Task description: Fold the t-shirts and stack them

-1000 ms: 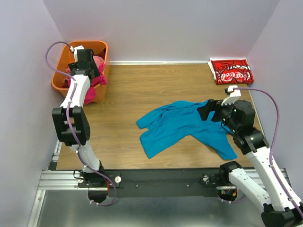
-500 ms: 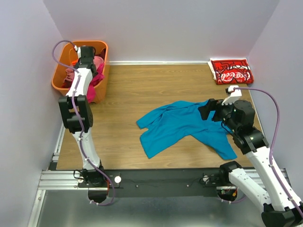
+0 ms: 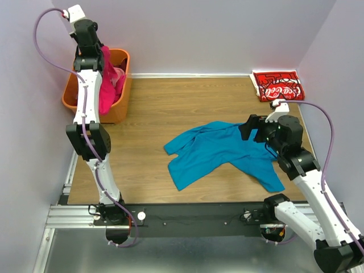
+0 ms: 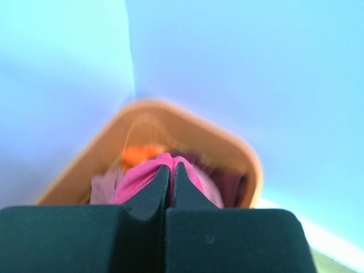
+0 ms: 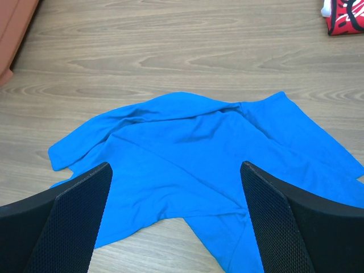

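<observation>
The magenta-pink t-shirt (image 3: 106, 85) hangs in a long drape from my left gripper (image 3: 100, 49), which is raised high above the orange basket (image 3: 121, 56). In the left wrist view that gripper (image 4: 170, 168) is shut on a fold of the pink cloth (image 4: 139, 176). The teal-blue t-shirt (image 3: 222, 151) lies crumpled and spread on the table's middle. My right gripper (image 3: 248, 128) hovers at its right edge, open and empty. In the right wrist view the blue shirt (image 5: 187, 142) lies below that gripper (image 5: 175, 165). The red Coca-Cola t-shirt (image 3: 277, 85) lies folded at the back right.
The basket (image 4: 227, 136) stands in the back left corner against the walls, with more cloth inside. Its corner (image 5: 14, 28) shows at the right wrist view's upper left. Walls close in the table on the left, back and right. Bare wood (image 3: 187, 102) lies between basket and red shirt.
My left gripper has shut on the pink shirt inside the basket and risen, pulling it up out of the basket. The right arm has barely shifted.
</observation>
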You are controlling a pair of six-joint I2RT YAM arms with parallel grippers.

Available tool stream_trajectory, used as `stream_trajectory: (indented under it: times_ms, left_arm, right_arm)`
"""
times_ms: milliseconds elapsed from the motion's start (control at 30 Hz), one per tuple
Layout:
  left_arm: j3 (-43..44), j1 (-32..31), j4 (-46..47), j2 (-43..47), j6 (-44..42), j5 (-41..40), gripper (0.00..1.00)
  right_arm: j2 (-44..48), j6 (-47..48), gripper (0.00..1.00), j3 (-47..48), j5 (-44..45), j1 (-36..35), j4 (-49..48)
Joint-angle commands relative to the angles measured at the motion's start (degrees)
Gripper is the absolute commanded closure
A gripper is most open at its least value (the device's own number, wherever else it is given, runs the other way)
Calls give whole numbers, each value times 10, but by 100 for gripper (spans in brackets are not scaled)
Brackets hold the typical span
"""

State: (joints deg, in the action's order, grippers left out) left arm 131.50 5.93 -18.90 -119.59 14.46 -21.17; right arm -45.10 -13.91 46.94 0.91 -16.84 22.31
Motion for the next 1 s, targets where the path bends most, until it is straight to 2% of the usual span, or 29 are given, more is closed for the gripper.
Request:
stream_trajectory:
  times_ms: [0, 200, 233, 267, 300, 367, 400, 433, 500, 633, 733, 767, 833, 967]
  left_arm:
    - [2, 3, 105, 57, -30, -20, 100]
    - [-3, 4, 154, 60, -62, -24, 100]
    - [-12, 3, 152, 61, -61, -26, 97]
    - [-39, 4, 151, 64, -61, -25, 90]
    - [-55, 4, 149, 68, -60, -26, 66]
    - [-100, 4, 140, 74, -57, -32, 49]
    - [-113, 6, 135, 76, -54, -53, 38]
    - [-120, 7, 127, 76, -47, -63, 32]
    - [-123, 15, 78, 78, -14, -64, 26]
    - [-186, -2, 40, 132, -1, 3, 23]
    - [-334, -58, 56, 210, -14, 23, 23]
    - [-334, -80, 61, 232, -16, 24, 23]
    - [-461, -142, 71, 294, -5, 25, 24]
    - [-569, -246, 67, 365, 41, 67, 29]
  right_arm:
    - [-12, -2, 0, 18, 19, -3, -12]
    - [-32, -2, 0, 20, 6, -3, -23]
    - [-39, -2, 0, 21, 3, -3, -24]
    - [-44, -2, 0, 23, -3, -3, -24]
    - [-46, -2, 0, 25, -6, -3, -25]
    - [-53, -1, 0, 28, -24, -3, -25]
    - [-60, 1, 0, 29, -29, -2, -26]
    - [-63, 2, 0, 30, -35, -3, -25]
    - [-77, 5, 0, 31, -61, -3, -25]
    - [-131, 0, 0, 36, -116, -3, -24]
    - [-188, -17, 0, 46, -169, -3, -25]
    - [-200, -23, 0, 48, -169, -3, -25]
    - [-246, -31, 0, 54, -192, -2, -25]
    - [-306, -33, 0, 58, -222, -13, -23]
